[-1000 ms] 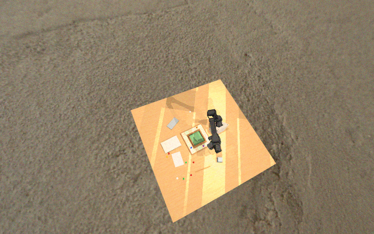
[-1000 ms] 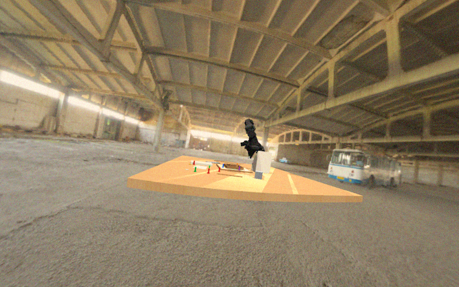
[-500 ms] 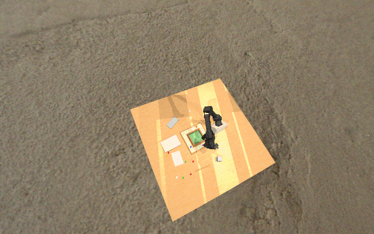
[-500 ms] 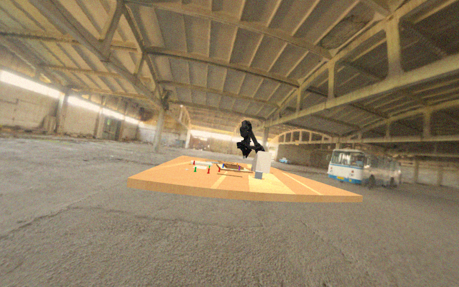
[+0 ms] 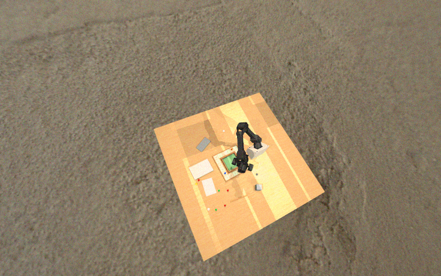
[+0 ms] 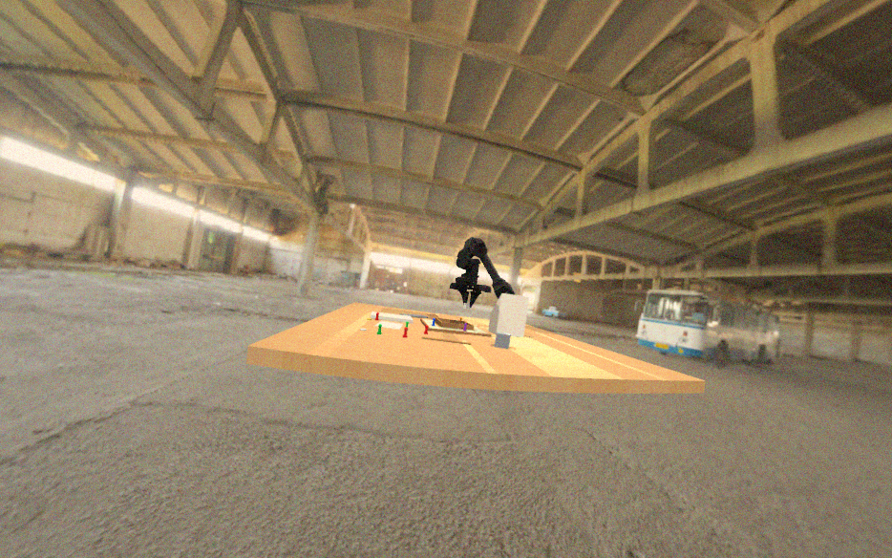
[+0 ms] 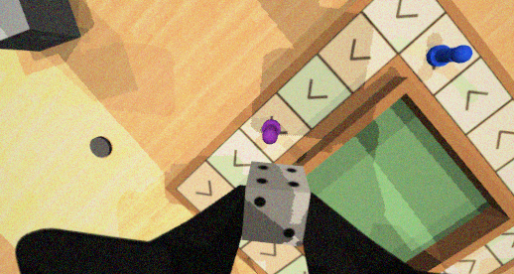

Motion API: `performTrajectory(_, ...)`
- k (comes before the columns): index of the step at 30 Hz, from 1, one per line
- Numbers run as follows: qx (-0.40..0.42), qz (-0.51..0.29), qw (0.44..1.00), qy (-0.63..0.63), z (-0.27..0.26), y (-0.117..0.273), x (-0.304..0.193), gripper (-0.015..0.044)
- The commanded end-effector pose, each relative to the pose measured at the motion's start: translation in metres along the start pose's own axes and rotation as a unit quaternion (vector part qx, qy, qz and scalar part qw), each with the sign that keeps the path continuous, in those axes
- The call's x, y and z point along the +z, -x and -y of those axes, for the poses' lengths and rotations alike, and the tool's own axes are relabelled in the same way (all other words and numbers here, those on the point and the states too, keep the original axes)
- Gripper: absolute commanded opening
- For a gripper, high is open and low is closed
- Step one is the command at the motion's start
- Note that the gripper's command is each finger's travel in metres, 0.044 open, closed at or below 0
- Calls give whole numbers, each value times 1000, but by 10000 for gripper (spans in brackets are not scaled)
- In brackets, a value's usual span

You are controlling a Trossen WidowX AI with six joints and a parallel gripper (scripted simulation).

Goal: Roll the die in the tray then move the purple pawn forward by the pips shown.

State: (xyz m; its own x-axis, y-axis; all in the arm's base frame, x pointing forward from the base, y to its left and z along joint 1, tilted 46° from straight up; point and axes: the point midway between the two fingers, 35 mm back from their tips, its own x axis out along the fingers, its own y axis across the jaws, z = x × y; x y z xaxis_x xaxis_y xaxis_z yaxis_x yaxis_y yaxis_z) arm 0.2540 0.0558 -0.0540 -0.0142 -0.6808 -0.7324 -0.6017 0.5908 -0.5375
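While your end effector [image 5: 245, 170] [image 6: 468, 305] [image 7: 274, 198] grips the die [image 7: 277, 203] between its fingers, you have only the pick-up behind you. The wrist view shows the die at the near side of the green-floored tray [image 7: 387, 183] [image 5: 229, 162], not in it, so the roll is yet to be made. You see four pips on one face and two on another, but neither counts until the die settles. Your purple pawn [image 7: 271, 131] [image 6: 465, 327] stands on an arrowed square of the board's track, between tray and outer edge, with its move still owed. The blue pawn [image 7: 449, 56] [image 5: 224, 173] [image 6: 433, 322] is upright farther along and should stay put. Left for you, then: bring the die over the tray, release it, read the top, advance the purple pawn by that count, let go and withdraw clear.
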Motion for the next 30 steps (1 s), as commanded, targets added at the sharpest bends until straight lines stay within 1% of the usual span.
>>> performTrajectory(1, -3, 1, 999, 45, 12, -2, -3, 0)
performTrajectory(15, -9, -5, 976, 215, 54, -12, -22, 0)
performTrajectory(30, -13, -24, 922, 387, 95, -23, -49, 0)
